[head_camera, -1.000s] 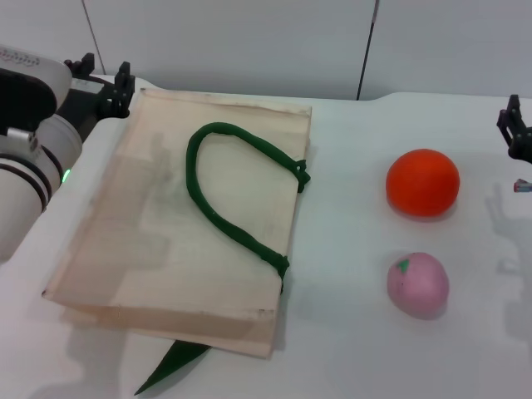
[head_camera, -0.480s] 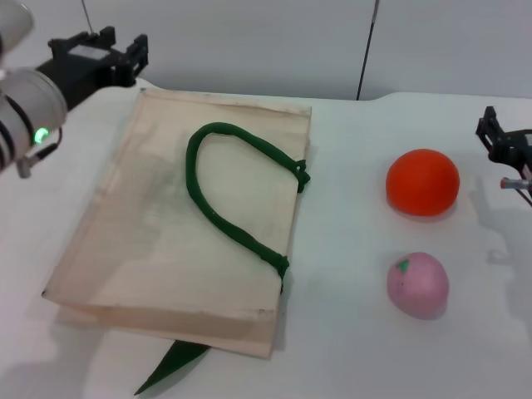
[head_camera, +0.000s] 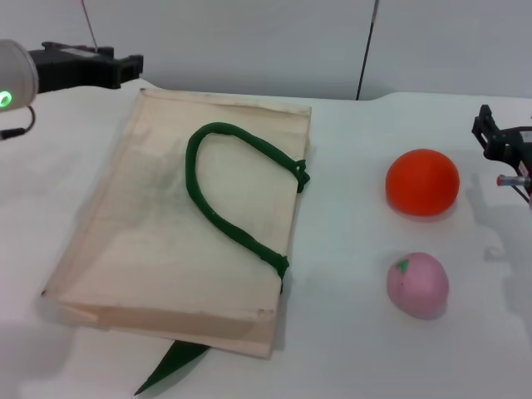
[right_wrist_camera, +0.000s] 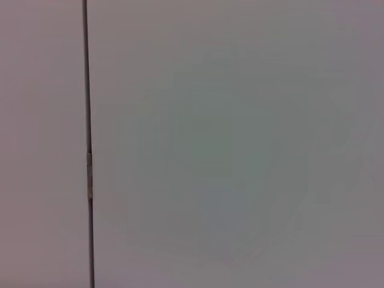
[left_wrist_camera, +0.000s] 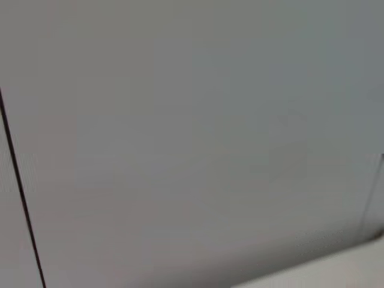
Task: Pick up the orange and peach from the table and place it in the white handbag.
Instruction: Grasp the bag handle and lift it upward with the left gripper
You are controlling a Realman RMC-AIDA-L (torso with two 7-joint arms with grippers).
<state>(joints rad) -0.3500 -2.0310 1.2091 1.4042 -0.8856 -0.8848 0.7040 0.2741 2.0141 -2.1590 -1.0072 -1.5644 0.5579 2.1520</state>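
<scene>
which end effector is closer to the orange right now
Right. The right end effector sits just beyond the orange at the table's right edge; the left end effector is far off, past the white handbag.

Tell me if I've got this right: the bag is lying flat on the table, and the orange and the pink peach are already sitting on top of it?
Not quite. The white handbag does lie flat on the table, but the orange and the peach are not on it. The head view shows both fruits resting on the table to the robot's right of the bag, apart from it.
</scene>
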